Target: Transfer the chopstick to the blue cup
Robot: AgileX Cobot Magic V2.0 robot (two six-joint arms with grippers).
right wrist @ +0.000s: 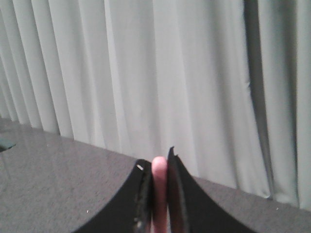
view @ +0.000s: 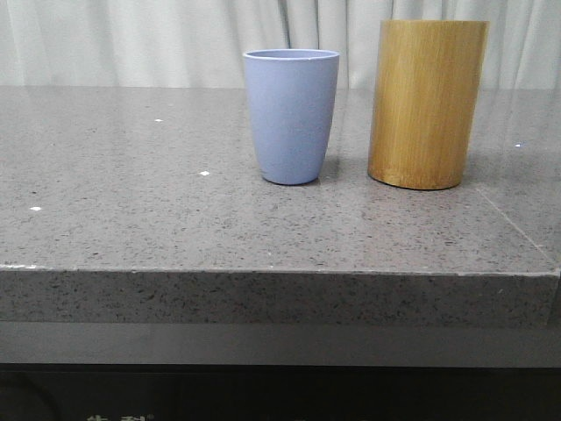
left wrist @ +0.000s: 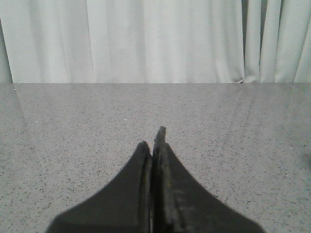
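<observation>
On the grey table (view: 131, 193), one blue cup (view: 291, 114) and one bamboo cylinder (view: 428, 103) are seen; one chopstick (right wrist: 159, 189) is clamped lengthwise along the right gripper (right wrist: 158, 167), the left gripper (left wrist: 154, 143) closed empty.

surface materials and finishes, as observed

the blue cup (view: 291, 116) appeared to be matt plastic, smooth and evenly coloured, without gloss. the bamboo cylinder (view: 427, 103) showed a tan wood grain in vertical streaks under a light satin sheen. the table (view: 131, 219) was grey speckled stone, polished enough on top to carry small bright glints and faint reflections, with a duller front edge. the curtain (left wrist: 146, 41) behind was pale cloth, matt and hanging in soft folds. the chopstick (right wrist: 159, 194) looked smooth and pale pink with a soft sheen; its material could not be determined. the fingers (right wrist: 182, 199) of the right gripper (right wrist: 159, 167) and of the left gripper (left wrist: 152, 145) were black and matt, with slightly rough-looking inner faces.
</observation>
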